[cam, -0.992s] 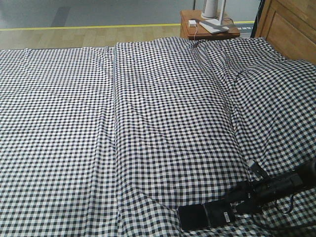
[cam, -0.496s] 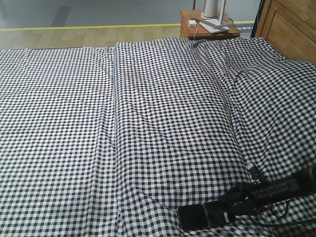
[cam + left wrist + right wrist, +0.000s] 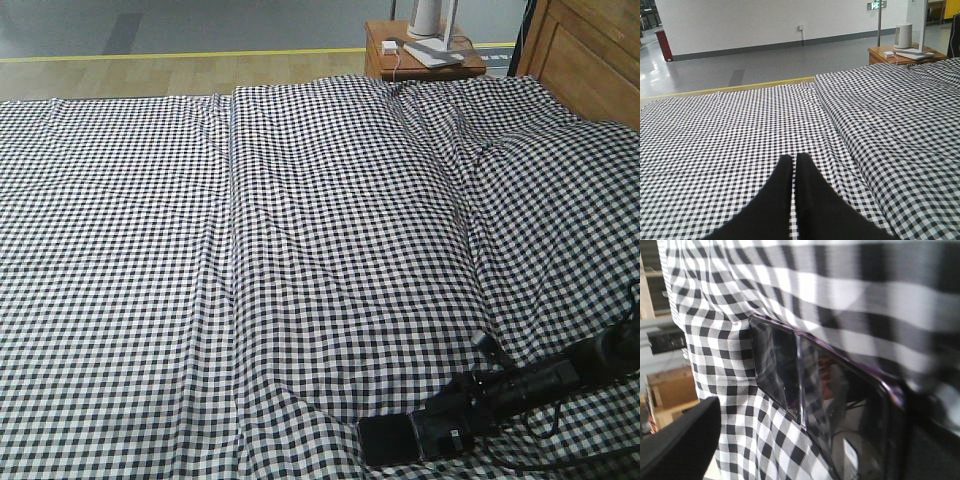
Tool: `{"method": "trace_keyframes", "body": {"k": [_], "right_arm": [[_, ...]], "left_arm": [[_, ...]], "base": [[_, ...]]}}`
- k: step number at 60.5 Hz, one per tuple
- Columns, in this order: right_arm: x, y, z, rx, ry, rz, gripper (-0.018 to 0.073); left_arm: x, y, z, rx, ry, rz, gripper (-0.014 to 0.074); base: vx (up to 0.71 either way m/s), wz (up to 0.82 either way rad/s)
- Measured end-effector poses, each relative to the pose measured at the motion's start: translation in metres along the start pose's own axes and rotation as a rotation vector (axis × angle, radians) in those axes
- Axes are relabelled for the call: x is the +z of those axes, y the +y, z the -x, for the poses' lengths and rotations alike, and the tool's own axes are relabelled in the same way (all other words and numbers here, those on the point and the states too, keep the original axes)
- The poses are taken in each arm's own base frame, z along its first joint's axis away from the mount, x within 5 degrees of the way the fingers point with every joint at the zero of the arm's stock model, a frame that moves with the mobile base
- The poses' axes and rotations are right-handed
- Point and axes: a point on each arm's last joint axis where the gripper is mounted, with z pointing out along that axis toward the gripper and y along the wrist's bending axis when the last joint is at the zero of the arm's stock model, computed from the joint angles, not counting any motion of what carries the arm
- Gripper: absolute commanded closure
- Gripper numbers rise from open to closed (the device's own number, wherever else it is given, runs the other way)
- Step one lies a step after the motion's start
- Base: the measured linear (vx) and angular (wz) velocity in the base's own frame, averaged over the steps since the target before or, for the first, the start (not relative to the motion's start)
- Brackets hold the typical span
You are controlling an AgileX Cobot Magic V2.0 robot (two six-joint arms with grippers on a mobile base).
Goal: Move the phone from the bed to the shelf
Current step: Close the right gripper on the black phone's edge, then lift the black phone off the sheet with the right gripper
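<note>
The phone (image 3: pixel 388 440), a glossy black slab, lies on the bed (image 3: pixel 300 250) near its front right edge. The bed has a black-and-white gingham cover. My right gripper (image 3: pixel 432 430) reaches in low from the right and stands open. In the right wrist view the creased phone (image 3: pixel 805 390) lies between the two dark fingers (image 3: pixel 677 440), and checked cloth shows between the left finger and the phone's edge. My left gripper (image 3: pixel 793 157) is shut on nothing, hovering over the cover. Blurred pale wooden planks (image 3: pixel 665 387) show beyond the cloth; I cannot tell whether they are the shelf.
A reddish-brown bedside table (image 3: pixel 425 62) with white items stands beyond the bed's far right corner. The brown wooden headboard (image 3: pixel 590 60) runs along the right. Grey floor with a yellow line (image 3: pixel 180 56) lies past the far edge. A long fold (image 3: pixel 232 250) crosses the cover.
My right arm has slid lower and to the left along the cover, bringing its gripper further over the phone. The phone has stayed in place.
</note>
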Motion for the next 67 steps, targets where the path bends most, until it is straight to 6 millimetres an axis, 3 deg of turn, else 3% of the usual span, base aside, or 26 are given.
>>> {"method": "trace_keyframes", "body": {"k": [12,22,32,46,67], "right_arm": [[0.01,0.006,0.001,-0.018,0.025,-0.007,-0.0027],[0.01,0.006,0.002,-0.018,0.026,-0.007,0.0048],[0.01,0.006,0.001,-0.017,0.03,-0.009,0.0232],[0.01,0.005,-0.001,-0.027,0.06,-0.022,0.0569],[0.005,0.013,-0.001,-0.011,0.09,-0.046,0.0568]], "left_arm": [[0.0,0.0,0.0,0.0,0.0,0.0,0.0596],[0.0,0.0,0.0,0.0,0.0,0.0,0.0596],[0.0,0.0,0.0,0.0,0.0,0.0,0.0596],[0.0,0.0,0.0,0.0,0.0,0.0,0.0596],[0.0,0.0,0.0,0.0,0.0,0.0,0.0596]], "base": [[0.0,0.0],[0.0,0.0],[0.0,0.0],[0.0,0.0],[0.0,0.0]]}}
